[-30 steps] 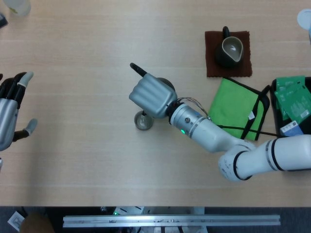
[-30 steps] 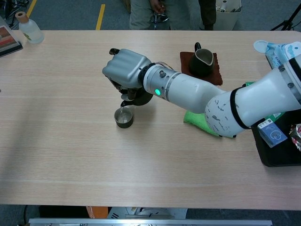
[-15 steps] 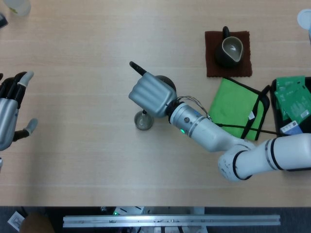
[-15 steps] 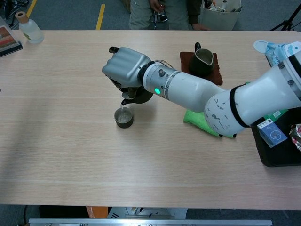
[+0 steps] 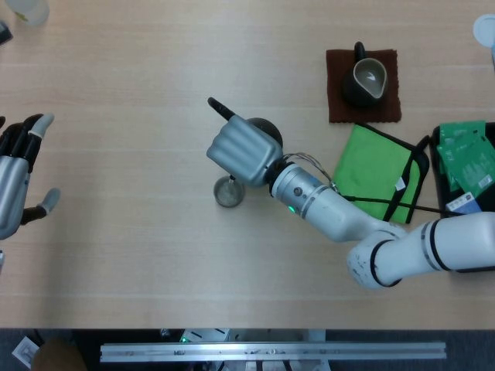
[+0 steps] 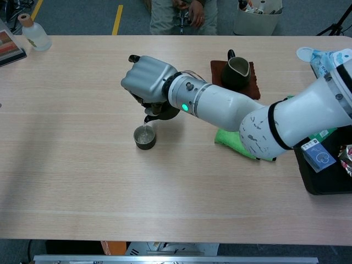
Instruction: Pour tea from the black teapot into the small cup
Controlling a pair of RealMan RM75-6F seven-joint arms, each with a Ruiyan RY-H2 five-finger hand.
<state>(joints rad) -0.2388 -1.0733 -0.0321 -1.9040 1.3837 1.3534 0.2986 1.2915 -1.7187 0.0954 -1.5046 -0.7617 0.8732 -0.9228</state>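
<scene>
My right hand (image 5: 240,153) (image 6: 147,80) grips the black teapot (image 5: 261,129) (image 6: 159,111) by its straight handle (image 5: 220,109), mostly hiding the pot. The pot is tipped with its spout (image 6: 147,118) just above the small cup (image 5: 229,192) (image 6: 145,137), and a thin stream of tea falls into the cup. The cup stands on the table just below and in front of the hand. My left hand (image 5: 17,176) rests open at the table's far left edge, holding nothing.
A dark pitcher (image 5: 366,80) (image 6: 235,72) sits on a brown mat (image 5: 337,110) at the back right. A green cloth (image 5: 374,171) lies beside a black tray (image 5: 442,202) with packets at the right. A bottle (image 6: 34,34) stands back left.
The right hand and teapot have shifted very slightly right; the spout stays over the cup. The left hand has not moved.
</scene>
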